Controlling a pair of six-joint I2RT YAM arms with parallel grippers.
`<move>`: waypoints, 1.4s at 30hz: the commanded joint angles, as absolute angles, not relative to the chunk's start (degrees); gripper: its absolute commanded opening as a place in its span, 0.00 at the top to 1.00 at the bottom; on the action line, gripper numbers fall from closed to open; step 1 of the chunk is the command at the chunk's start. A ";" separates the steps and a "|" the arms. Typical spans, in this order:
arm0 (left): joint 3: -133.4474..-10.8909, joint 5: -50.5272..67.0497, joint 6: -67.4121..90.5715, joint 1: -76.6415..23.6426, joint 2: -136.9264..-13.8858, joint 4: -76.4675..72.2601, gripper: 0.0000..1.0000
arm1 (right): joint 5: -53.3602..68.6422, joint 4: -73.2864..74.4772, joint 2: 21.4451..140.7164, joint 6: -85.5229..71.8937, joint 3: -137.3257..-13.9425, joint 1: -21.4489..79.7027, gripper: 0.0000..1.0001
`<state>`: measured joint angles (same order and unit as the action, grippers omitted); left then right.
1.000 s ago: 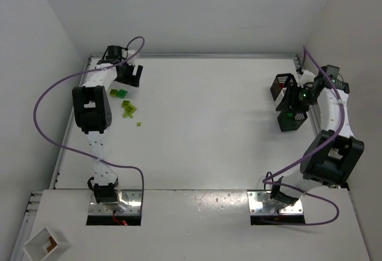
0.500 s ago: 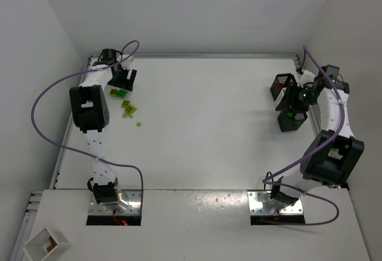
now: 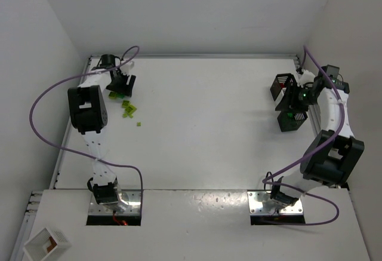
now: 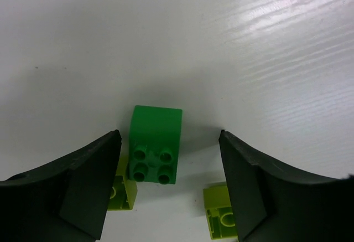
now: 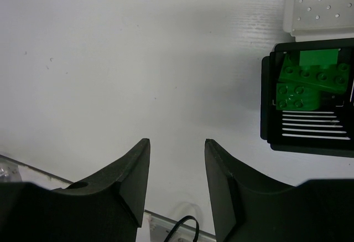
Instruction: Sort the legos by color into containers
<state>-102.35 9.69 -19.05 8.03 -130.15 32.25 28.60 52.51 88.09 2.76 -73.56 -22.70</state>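
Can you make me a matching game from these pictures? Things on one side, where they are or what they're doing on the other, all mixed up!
Things:
1. bright green brick
2. black bin
3. white box
4. right end effector

Places or states:
A. bottom-left corner of the top view
B. open and empty
C. between the jaws of the left end effector
D. has green bricks inside

Pairs: 1-C, 2-D, 3-A, 4-B.

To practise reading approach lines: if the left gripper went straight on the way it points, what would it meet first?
Most likely the green brick, sitting on the table between the open fingers of the left gripper. Lime bricks lie off to the sides. Depth is unclear.
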 commanded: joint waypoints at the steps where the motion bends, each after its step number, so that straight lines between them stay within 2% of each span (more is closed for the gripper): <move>1: -98.09 10.89 -20.92 8.61 -128.50 35.42 0.24 | 30.06 51.59 86.48 2.37 -75.23 -22.50 0.55; 6: -92.65 11.43 -20.92 8.61 -125.43 34.28 0.31 | 30.06 51.59 86.48 2.37 -75.23 -22.50 0.55; 17: -91.66 9.58 -18.73 8.61 -125.95 32.43 0.37 | 30.59 51.59 86.48 1.85 -75.23 -22.50 0.55; 27: -89.74 11.51 -16.17 8.61 -125.43 29.80 0.62 | 33.13 51.59 86.48 1.85 -75.23 -22.50 0.55; 28: -88.78 12.91 -16.78 8.61 -123.07 29.10 0.69 | 33.74 51.59 86.48 1.85 -75.23 -21.98 0.55; 31: -82.55 25.02 -19.25 10.72 -116.48 24.63 0.74 | 35.50 51.42 84.30 1.68 -71.92 -20.40 0.58; 35: -74.55 41.09 -17.68 12.57 -101.30 17.51 0.78 | 40.84 48.34 80.16 -1.05 -67.15 -14.96 0.58; 39: -71.02 49.02 -13.55 9.68 -91.18 16.96 0.81 | 49.38 48.17 81.39 -2.89 -66.62 -10.82 0.58; 42: -66.91 50.27 -11.43 5.37 -84.92 16.44 0.81 | 53.08 47.02 83.31 -5.19 -68.72 -7.30 0.57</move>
<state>-70.06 40.91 -14.33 9.47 -91.15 19.46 45.34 49.63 81.93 -2.35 -66.81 -9.67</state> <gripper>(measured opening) 0.422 0.428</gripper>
